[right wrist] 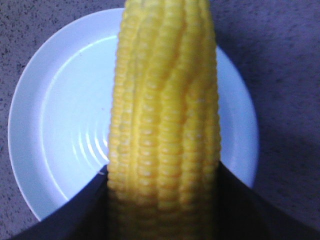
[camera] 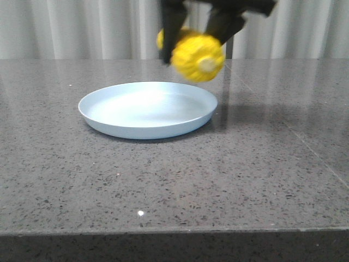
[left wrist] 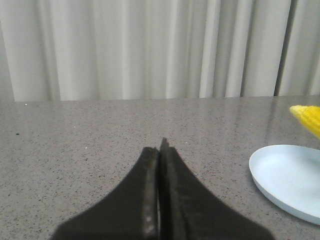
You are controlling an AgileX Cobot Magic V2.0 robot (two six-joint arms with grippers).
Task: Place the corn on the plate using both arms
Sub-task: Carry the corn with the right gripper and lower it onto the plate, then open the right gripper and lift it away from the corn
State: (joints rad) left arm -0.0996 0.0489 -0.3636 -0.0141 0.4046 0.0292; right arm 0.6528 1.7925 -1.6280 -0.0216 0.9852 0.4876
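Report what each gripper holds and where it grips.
The right gripper holds the corn in the air above the plate, its fingers clamping the ear's sides near one end. The left gripper is shut on nothing.

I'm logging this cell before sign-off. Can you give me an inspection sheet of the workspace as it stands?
Surface: grey speckled stone table, dry, marked by a thin pale line across its right side.
Job's things: corn held in the air above the far right rim of the plate; plate bare.
Clutter: nothing seen.
End effectors: right end effector shut on the corn; left end effector shut, holding nothing, off to the plate's side.
Cables: nothing seen.
Surroundings: pale pleated curtain behind the table.
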